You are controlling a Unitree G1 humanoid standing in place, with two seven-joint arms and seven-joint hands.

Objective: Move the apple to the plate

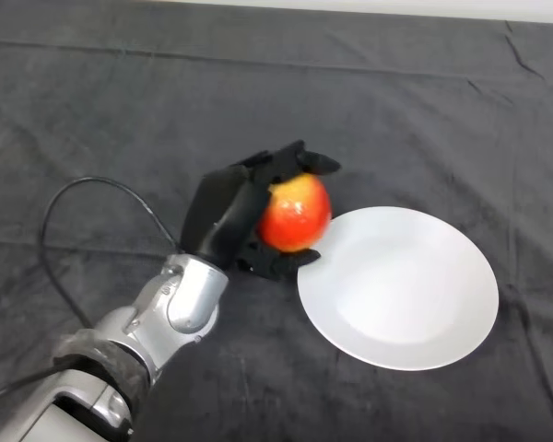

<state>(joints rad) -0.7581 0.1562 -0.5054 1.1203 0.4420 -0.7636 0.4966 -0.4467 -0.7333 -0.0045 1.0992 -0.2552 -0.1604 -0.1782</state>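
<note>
A red and yellow apple (296,214) is held in my black left hand (229,210), whose fingers and thumb are curled round it. The apple hangs at the left edge of a white round plate (415,304) that lies on the dark cloth right of centre. My silver-grey arm comes in from the lower left. The plate has nothing on it.
The table is under a dark grey wrinkled cloth (120,110). A pale strip of the far edge (396,7) shows at the top.
</note>
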